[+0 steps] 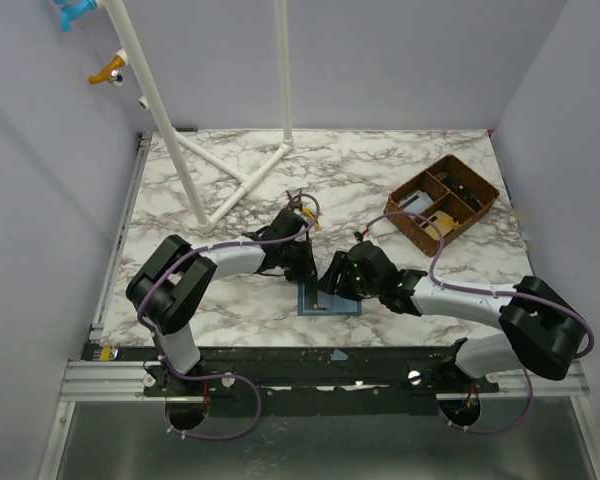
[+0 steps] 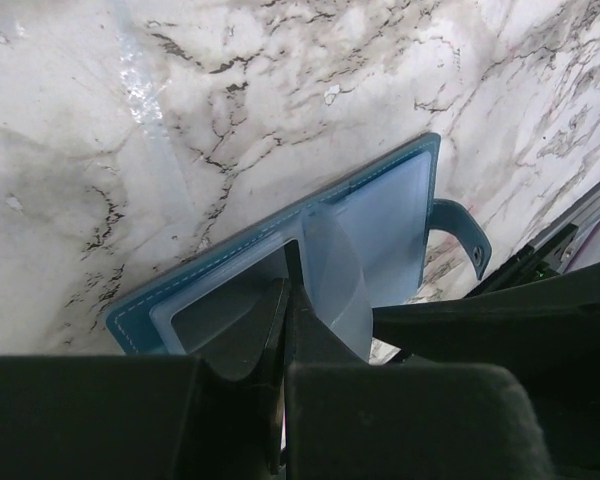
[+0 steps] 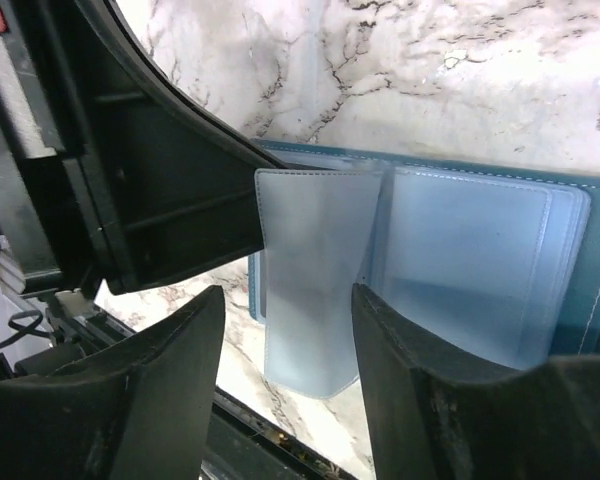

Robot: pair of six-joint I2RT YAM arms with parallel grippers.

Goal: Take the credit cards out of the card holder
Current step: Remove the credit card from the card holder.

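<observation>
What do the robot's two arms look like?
The left arm and right arm have white links between bulky black joints, with purple cables looping alongside. The left tool and right tool are black; green lights glow on the right wrist.

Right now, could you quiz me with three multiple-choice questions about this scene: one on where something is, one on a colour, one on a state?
1. Where on the table does the card holder lie? A far edge B near edge C left corner
2. Its colour? A red B blue C brown
3. The right gripper is? A open B shut C hidden
Answers: B, the top view shows it near the arm bases; B, blue cover, paler inside; A, its fingers stand apart around the raised sleeve.
</observation>
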